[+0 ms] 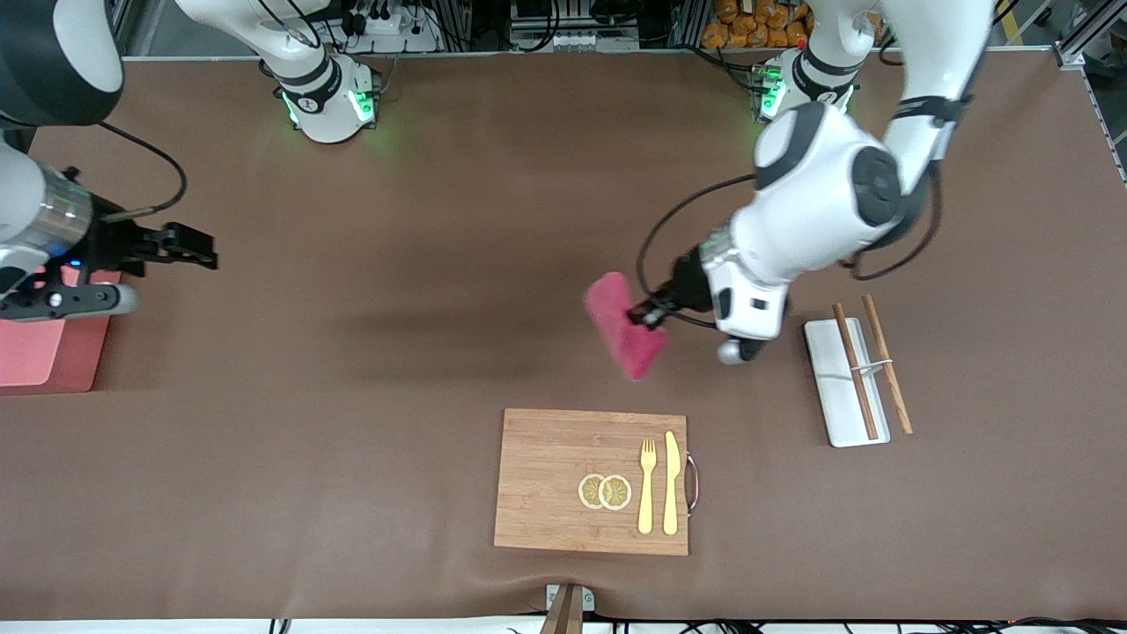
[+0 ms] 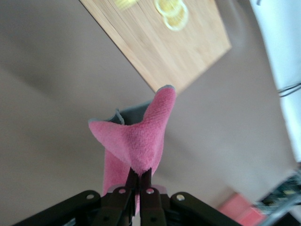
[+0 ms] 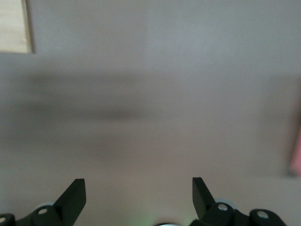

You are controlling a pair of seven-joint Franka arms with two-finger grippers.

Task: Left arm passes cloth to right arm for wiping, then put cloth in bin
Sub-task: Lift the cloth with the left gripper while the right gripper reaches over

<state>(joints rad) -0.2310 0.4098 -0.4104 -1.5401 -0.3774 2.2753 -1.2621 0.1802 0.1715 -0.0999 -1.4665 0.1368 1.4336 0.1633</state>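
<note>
Pinching cloth [image 1: 624, 325] edge, left end effector [image 1: 649, 314]; cloth's long axis hangs diagonally over table.

Inventory count on the counter [image 1: 352, 423]:
- 1 cloth [image 1: 622, 324], magenta-pink
- 1 bin [image 1: 40, 352], salmon-pink, only partly in frame
- 1 white tray [image 1: 832, 387], narrow
- 2 chopsticks [image 1: 872, 363], brown, joined by a pale band
- 1 wooden cutting board [image 1: 546, 475] with metal handle
- 1 fork [image 1: 647, 484], yellow
- 1 knife [image 1: 671, 482], yellow
- 2 lemon slices [image 1: 605, 491], overlapping
- 2 arms, each with 1 tool: left tool [image 1: 650, 314], right tool [image 1: 189, 245]

Total: 10 loose items, 8 kinds, plus the 2 arms.
</note>
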